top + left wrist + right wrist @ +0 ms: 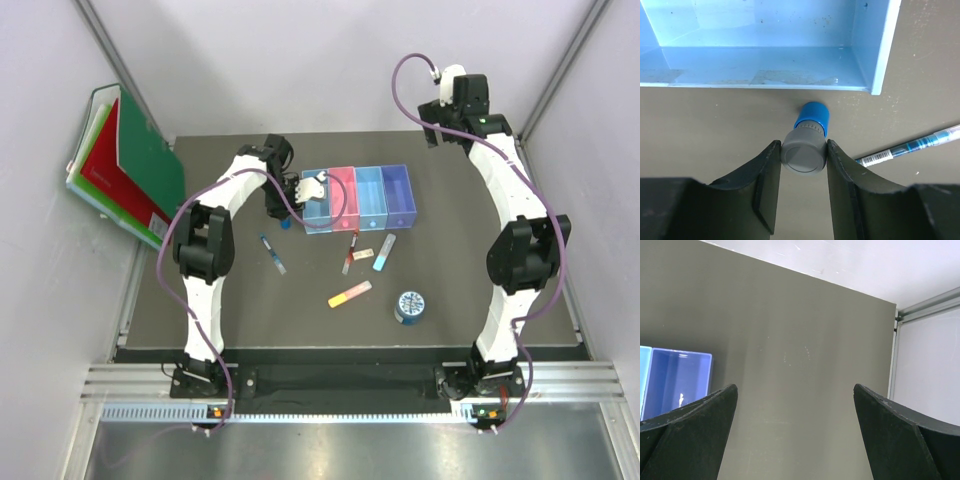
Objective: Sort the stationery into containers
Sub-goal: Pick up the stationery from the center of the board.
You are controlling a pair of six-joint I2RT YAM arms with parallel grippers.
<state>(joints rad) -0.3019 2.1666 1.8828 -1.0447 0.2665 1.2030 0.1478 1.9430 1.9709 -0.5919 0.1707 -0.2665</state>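
My left gripper (803, 148) is shut on the grey cap of the blue bottle (805, 150), which stands upright just outside the near corner of the light-blue bin (882, 50). In the top view this gripper (281, 213) is left of the row of bins: light blue (318, 222), pink (345, 195), blue (371, 195), violet-blue (399, 193). On the table lie a blue pen (272, 253), red-black pen (350, 252), beige eraser (364, 253), light-blue stick (385, 253), yellow-pink stick (349, 294) and round blue tin (408, 305). My right gripper (795, 395) is open and empty, high at the back right.
Green and red folders (125, 165) lean against the left wall. The blue pen (910, 147) lies nearer to me than my left fingers. The violet-blue bin (677, 382) shows at the left of the right wrist view. A metal frame edges the table at the right.
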